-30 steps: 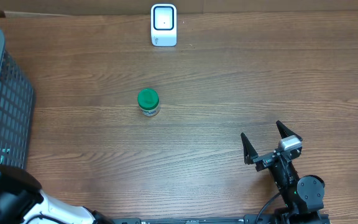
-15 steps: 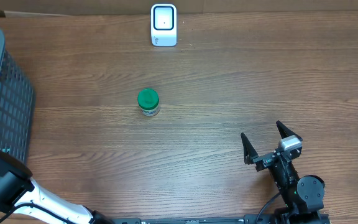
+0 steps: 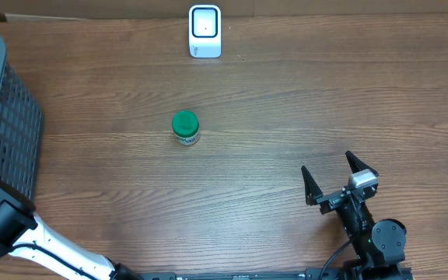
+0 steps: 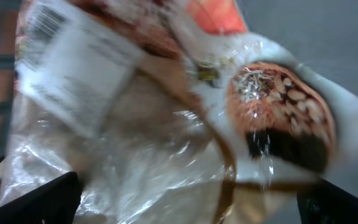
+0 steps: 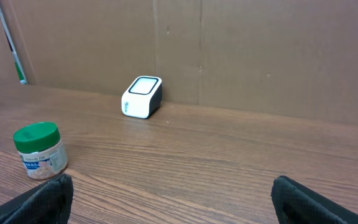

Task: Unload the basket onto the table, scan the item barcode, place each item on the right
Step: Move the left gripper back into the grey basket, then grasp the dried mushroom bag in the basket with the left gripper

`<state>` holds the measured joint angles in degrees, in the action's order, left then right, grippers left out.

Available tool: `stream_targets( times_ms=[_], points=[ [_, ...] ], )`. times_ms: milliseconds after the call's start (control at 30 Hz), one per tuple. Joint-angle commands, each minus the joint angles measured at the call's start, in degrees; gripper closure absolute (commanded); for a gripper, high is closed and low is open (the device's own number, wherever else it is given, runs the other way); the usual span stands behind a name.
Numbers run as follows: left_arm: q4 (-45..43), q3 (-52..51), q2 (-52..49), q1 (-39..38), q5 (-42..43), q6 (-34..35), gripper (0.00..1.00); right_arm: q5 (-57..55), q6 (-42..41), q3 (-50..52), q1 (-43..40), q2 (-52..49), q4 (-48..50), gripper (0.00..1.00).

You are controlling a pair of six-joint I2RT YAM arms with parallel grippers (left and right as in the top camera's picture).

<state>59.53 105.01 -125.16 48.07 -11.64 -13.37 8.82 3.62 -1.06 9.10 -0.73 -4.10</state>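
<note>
The left gripper (image 4: 188, 202), wide open and empty, is down in the basket (image 3: 10, 117), with the snack bag (image 4: 166, 137) just before it and the barcode label (image 4: 67, 59) facing it. The right gripper (image 3: 337, 177), also open and empty, is well apart from the bag.

Bench (image 3: 286, 117) layout:
- Scanner (image 3: 204, 31) at the far edge, a little left of the middle.
- Jar (image 3: 185, 127) upright, well in front of the scanner and left of the bench centre.
- Basket (image 3: 6, 124) on the left edge.
- Right end effector (image 3: 327, 162) near the near-right corner, well apart from the jar.
- Left arm (image 3: 22, 233) at the near-left corner, beside the basket.
- Bag (image 4: 166, 124) close in front of the left end effector (image 4: 185, 205), with basket bars to its left.
</note>
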Motion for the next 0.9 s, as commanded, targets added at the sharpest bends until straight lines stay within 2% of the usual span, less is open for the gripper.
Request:
stream_targets(
  times_ms=[0, 167, 233, 300, 333, 367, 433, 500, 700, 867],
  points=[
    [-0.7, -0.8, -2.6, -0.3, -2.4, -1.8, 0.0, 0.3, -0.2, 0.6, 0.2, 0.6, 0.3, 0.0],
    [-2.1, -0.8, -3.0, -0.3, -2.9, -1.4, 0.0, 0.3, -0.2, 0.6, 0.2, 0.6, 0.3, 0.0],
    [-2.9, -0.8, -3.0, -0.3, -2.9, -1.2, 0.07, 0.3, -0.2, 0.6, 0.2, 0.6, 0.3, 0.0],
    [-3.3, -0.8, -3.0, -0.5, -2.9, -1.2, 0.29, 0.3, -0.2, 0.6, 0.2, 0.6, 0.3, 0.0],
    [-3.5, -0.8, -3.0, -0.5, -2.9, -1.2, 0.54, 0.3, -0.2, 0.6, 0.2, 0.6, 0.3, 0.0],
    [-3.5, -0.8, -3.0, -0.5, -2.9, -1.2, 0.69, 0.3, -0.2, 0.6, 0.2, 0.6, 0.3, 0.0],
    [-3.5, -0.7, -3.0, -0.5, -3.0, -0.6, 0.85, 0.3, -0.2, 0.6, 0.2, 0.6, 0.3, 0.0],
    [-3.4, -0.4, -3.0, -0.5, -3.0, 0.5, 0.94, 0.3, -0.2, 0.6, 0.2, 0.6, 0.3, 0.0],
    [0.3, 3.0, -2.8, -0.5, -2.9, 2.5, 0.96, 0.3, -0.2, 0.6, 0.2, 0.6, 0.3, 0.0],
    [5.8, 10.9, -0.8, -0.5, -2.0, 8.3, 0.96, 0.3, -0.2, 0.6, 0.2, 0.6, 0.3, 0.0]
  ],
)
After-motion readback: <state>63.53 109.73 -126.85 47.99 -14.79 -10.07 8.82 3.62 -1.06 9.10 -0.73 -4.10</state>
